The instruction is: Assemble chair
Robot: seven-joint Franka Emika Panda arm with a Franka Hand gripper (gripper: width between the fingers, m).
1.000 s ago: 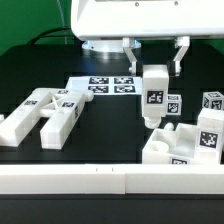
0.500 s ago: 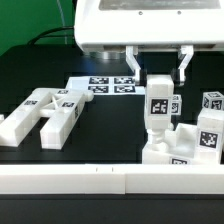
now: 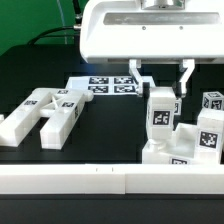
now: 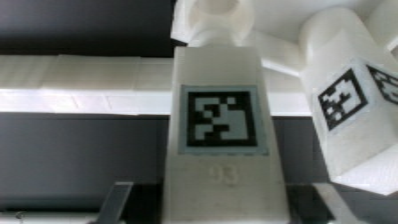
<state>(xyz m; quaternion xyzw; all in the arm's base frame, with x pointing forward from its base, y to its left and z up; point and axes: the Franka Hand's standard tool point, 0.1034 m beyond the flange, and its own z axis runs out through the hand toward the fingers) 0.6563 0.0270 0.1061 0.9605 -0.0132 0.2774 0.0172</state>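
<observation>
item: long bar (image 3: 160, 115), upright, square black-and-white tag on its face | place: lower end at seat block (image 3: 192, 152) | gripper (image 3: 160, 84): jaws clamped on long bar's top end

Exterior view: low by table (image 3: 110, 135) edge, looking across it, fairly near. Wrist view: tight, looking down along tagged bar (image 4: 217, 110). Both share bar (image 3: 160, 115).

This is plainly a robotics lab. A white robot hand (image 3: 160, 84) holds a tagged white bar (image 3: 160, 115) over a black counter (image 3: 110, 130). A marker board (image 3: 100, 85) of printed tags lies flat there, and the other plastic blocks (image 3: 50, 115) wear tags too.
</observation>
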